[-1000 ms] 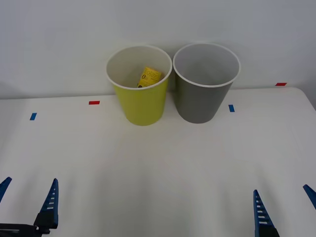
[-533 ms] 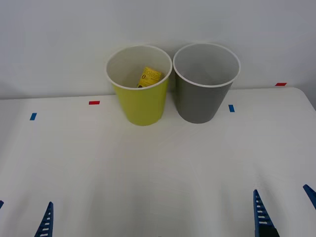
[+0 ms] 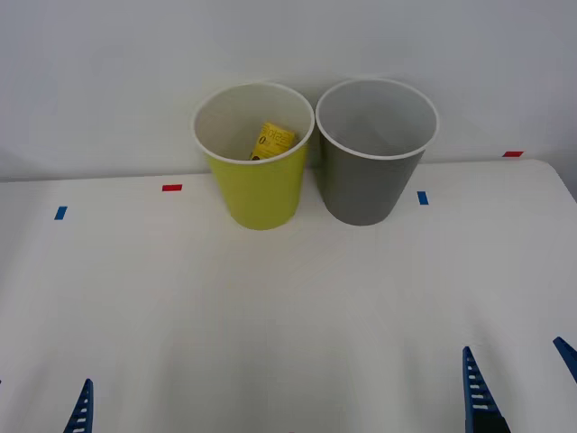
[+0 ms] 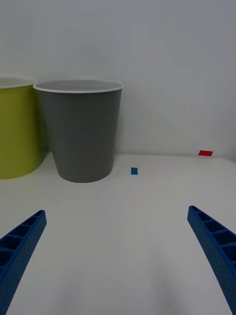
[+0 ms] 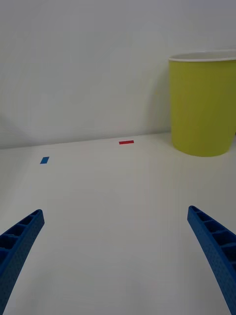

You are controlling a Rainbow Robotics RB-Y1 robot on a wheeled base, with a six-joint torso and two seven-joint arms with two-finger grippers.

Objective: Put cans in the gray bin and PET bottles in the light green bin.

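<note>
The light green bin [image 3: 260, 194] stands at the back of the table, touching the gray bin [image 3: 368, 185] on its right. A PET bottle [image 3: 273, 142] with a yellow label leans inside the light green bin, only its upper part showing over the rim. Cans are out of view. My left gripper [image 3: 41, 417] is well above the table at the near left, open and holding nothing, facing the light green bin [image 5: 204, 110]. My right gripper [image 3: 523, 392] is at the near right, open and holding nothing, and the gray bin [image 4: 82, 133] and light green bin [image 4: 17, 133] stand ahead of it.
The white table [image 3: 288, 298] runs from the bins to the grippers. Small tape marks lie on it: red [image 3: 171, 188], blue [image 3: 60, 213], blue [image 3: 422, 197] and red [image 3: 512, 154]. A plain wall rises right behind the bins.
My left gripper has drawn back toward the near edge, sinking lower in the front view. The right gripper, the bins and the bottle have not moved.
</note>
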